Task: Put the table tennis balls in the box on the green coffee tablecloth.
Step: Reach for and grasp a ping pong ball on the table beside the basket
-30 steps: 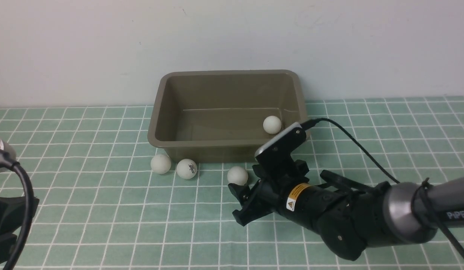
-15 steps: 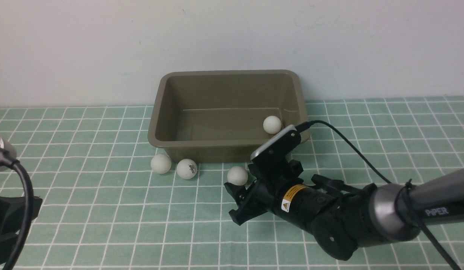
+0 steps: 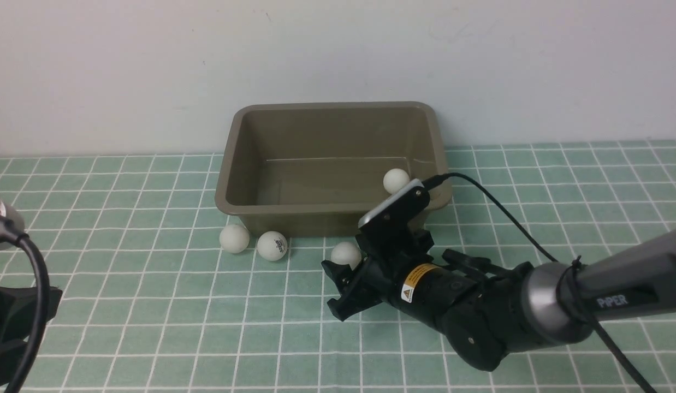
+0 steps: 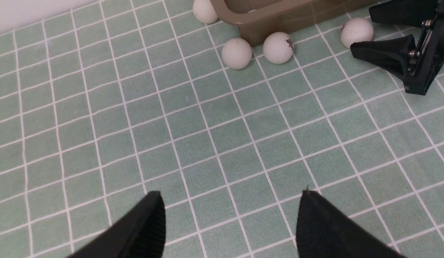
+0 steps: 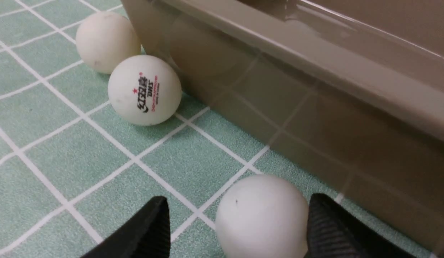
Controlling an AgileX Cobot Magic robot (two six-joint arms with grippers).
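The olive-brown box (image 3: 231, 185) stands at the back of the green coffee tablecloth (image 3: 152, 305) with one table tennis ball (image 3: 396, 180) inside, by its right wall. Three balls lie on the cloth along its front wall: a plain one (image 3: 234, 238), a logo one (image 3: 272, 245) and a third (image 3: 345, 254). My right gripper (image 3: 330, 289) is open and low on the cloth, its fingers either side of that third ball (image 5: 261, 215), which lies close against one finger (image 5: 326, 222). Another ball (image 4: 204, 9) lies beside the box's corner. My left gripper (image 4: 231, 195) hangs open over bare cloth.
A pale wall rises right behind the box. The right arm (image 3: 534, 316) and its cable (image 3: 496, 202) stretch across the cloth's right half. The left arm's cable (image 3: 35, 273) shows at the left edge.
My right gripper has slid left and forward along the cloth toward the third ball, which now sits between its fingers. The left arm and all balls have stayed still.
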